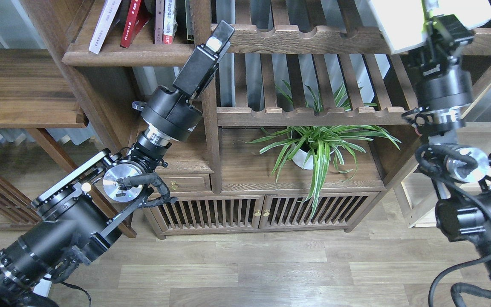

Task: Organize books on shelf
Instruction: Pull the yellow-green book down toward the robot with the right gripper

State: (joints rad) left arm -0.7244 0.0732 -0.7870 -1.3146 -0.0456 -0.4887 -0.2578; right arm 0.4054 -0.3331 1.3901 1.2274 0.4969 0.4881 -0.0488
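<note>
Right fingers [435,23] clamped on pale book [403,21], tilted, long axis running left-right, top cropped away. Left fingers [215,36] near shelf [130,55]; gap indiscernible.

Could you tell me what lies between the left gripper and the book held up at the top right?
In the head view, the scalloped top rail of the slatted rack spans the stretch between the left gripper and the book; nothing rests on it.
</note>
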